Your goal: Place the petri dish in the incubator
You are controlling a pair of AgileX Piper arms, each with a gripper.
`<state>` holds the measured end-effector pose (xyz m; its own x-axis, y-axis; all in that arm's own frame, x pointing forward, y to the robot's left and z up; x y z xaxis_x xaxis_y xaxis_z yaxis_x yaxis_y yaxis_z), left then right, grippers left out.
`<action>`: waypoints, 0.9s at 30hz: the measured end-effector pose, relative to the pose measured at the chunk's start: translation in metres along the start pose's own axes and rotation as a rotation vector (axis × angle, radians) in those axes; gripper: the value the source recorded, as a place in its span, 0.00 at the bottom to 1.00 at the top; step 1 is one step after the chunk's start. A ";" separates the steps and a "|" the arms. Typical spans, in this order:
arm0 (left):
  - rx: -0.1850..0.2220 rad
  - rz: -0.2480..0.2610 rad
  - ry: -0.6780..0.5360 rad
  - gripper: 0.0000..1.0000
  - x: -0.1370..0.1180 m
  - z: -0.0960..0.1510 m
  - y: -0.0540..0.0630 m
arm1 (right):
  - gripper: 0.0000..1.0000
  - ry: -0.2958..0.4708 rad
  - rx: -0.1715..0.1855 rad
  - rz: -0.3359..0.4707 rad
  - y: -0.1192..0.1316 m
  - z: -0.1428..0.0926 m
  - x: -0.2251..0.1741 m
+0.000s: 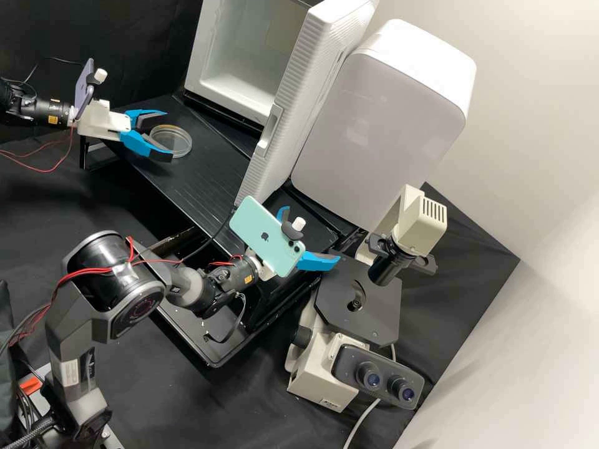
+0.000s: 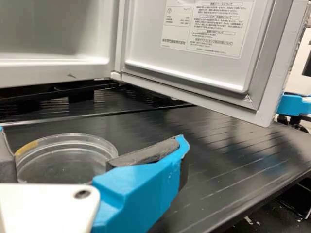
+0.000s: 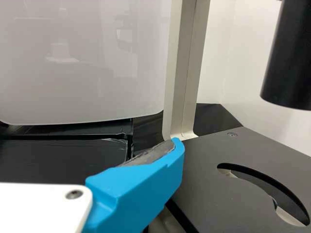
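Black bench [image 1: 206,181], petri dish [image 1: 171,140], open incubator [image 1: 249,56], microscope [image 1: 355,349]

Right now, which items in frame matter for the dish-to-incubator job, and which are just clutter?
Job: petri dish, incubator with its door open, left end effector open, straddling the dish.
Lying about: microscope, large white box beside it.

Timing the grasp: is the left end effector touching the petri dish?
Cannot tell. Left wrist view: the petri dish lies between open fingers of the left end effector; one hides its rim.
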<state>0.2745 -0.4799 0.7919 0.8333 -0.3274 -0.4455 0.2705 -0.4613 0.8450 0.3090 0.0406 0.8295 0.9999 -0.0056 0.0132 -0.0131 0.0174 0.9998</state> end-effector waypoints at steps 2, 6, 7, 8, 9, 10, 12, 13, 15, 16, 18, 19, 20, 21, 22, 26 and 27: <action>-0.008 -0.008 0.009 1.00 -0.003 -0.001 -0.003 | 1.00 0.000 0.000 0.000 0.000 0.000 0.000; -0.018 -0.015 0.021 1.00 -0.005 -0.003 -0.006 | 1.00 0.000 0.000 0.000 0.000 0.000 0.000; -0.021 -0.015 0.023 1.00 -0.006 -0.003 -0.007 | 1.00 0.000 0.000 0.000 0.000 0.000 0.000; -0.023 -0.015 0.025 1.00 -0.006 -0.003 -0.007 | 1.00 0.000 0.000 0.000 0.000 0.000 0.000; -0.026 -0.013 0.027 1.00 -0.006 -0.003 -0.007 | 1.00 0.000 0.000 0.000 0.000 0.000 0.000; -0.026 -0.010 0.033 1.00 -0.006 -0.004 -0.007 | 1.00 0.000 0.000 0.000 0.000 0.000 0.000; -0.019 0.002 0.045 1.00 -0.007 -0.004 -0.006 | 1.00 0.000 0.000 0.000 0.000 0.000 0.000; -0.013 0.006 0.057 1.00 -0.008 -0.006 -0.006 | 1.00 0.000 0.000 0.000 0.000 0.000 0.000; -0.003 0.014 0.076 1.00 -0.008 -0.008 -0.005 | 1.00 0.000 0.000 0.000 0.000 0.000 0.000; -0.003 0.021 0.087 1.00 -0.009 -0.008 -0.004 | 1.00 0.000 0.000 0.000 0.000 0.000 0.000; -0.003 0.032 0.102 1.00 -0.009 -0.010 -0.004 | 1.00 0.000 0.000 0.000 0.000 0.000 0.000; 0.003 0.033 0.106 1.00 -0.009 -0.010 -0.003 | 1.00 0.000 0.000 0.000 0.000 0.000 0.000; 0.009 0.034 0.109 1.00 -0.009 -0.011 -0.004 | 1.00 0.000 0.000 0.000 0.000 0.000 0.000; 0.010 0.033 0.115 1.00 -0.009 -0.012 -0.004 | 1.00 0.000 0.000 0.000 0.000 0.000 0.000; 0.006 0.027 0.121 1.00 -0.008 -0.013 -0.007 | 1.00 0.000 0.000 0.000 0.000 0.000 0.000; 0.017 0.018 0.147 1.00 0.004 -0.023 -0.009 | 1.00 0.000 0.000 0.000 0.000 0.000 0.000; 0.022 0.019 0.144 1.00 0.008 -0.024 -0.009 | 1.00 0.000 0.000 0.000 0.000 0.000 0.000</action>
<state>0.2898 -0.4585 0.7875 0.8992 -0.2150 -0.3810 0.2449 -0.4742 0.8457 0.3090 0.0406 0.8295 0.9999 -0.0056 0.0132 -0.0131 0.0174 0.9998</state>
